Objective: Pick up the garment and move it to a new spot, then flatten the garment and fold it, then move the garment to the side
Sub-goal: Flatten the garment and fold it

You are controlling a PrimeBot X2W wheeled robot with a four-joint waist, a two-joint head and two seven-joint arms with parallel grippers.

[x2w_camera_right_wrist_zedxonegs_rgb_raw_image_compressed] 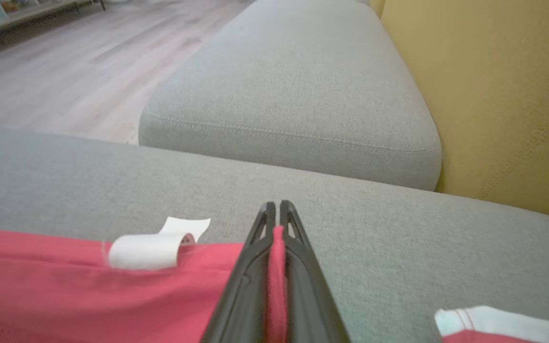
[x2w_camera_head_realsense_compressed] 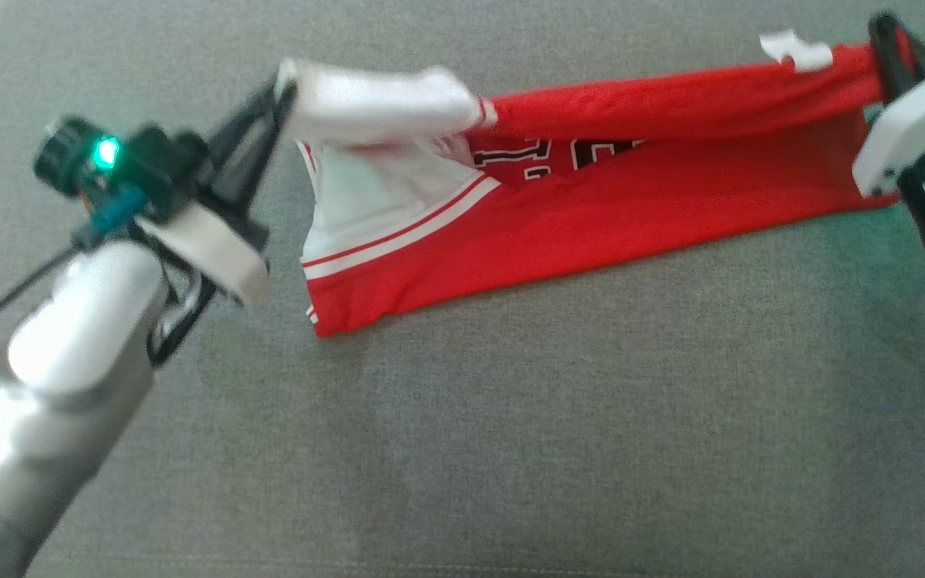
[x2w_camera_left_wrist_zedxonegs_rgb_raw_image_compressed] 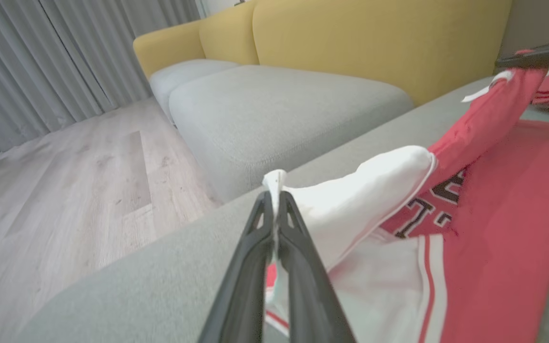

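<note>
The garment (x2w_camera_head_realsense_compressed: 591,201) is a red jersey with white panels, white stripes and black letters, stretched across the grey cushion (x2w_camera_head_realsense_compressed: 511,417) in the head view. My left gripper (x2w_camera_head_realsense_compressed: 284,87) is shut on its white end at the upper left, which it holds raised. My right gripper (x2w_camera_head_realsense_compressed: 884,48) is shut on the red end at the upper right, beside a white label (x2w_camera_head_realsense_compressed: 796,50). In the left wrist view the fingers (x2w_camera_left_wrist_zedxonegs_rgb_raw_image_compressed: 274,200) pinch white cloth (x2w_camera_left_wrist_zedxonegs_rgb_raw_image_compressed: 365,190). In the right wrist view red cloth (x2w_camera_right_wrist_zedxonegs_rgb_raw_image_compressed: 65,286) sits between the shut fingers (x2w_camera_right_wrist_zedxonegs_rgb_raw_image_compressed: 277,214).
The garment's lower part lies on the grey cushion. A second grey cushion (x2w_camera_left_wrist_zedxonegs_rgb_raw_image_compressed: 265,109) and a yellow sofa back (x2w_camera_left_wrist_zedxonegs_rgb_raw_image_compressed: 374,38) stand beyond it. Wooden floor (x2w_camera_left_wrist_zedxonegs_rgb_raw_image_compressed: 65,190) and grey curtains (x2w_camera_left_wrist_zedxonegs_rgb_raw_image_compressed: 41,57) lie past the cushion's edge.
</note>
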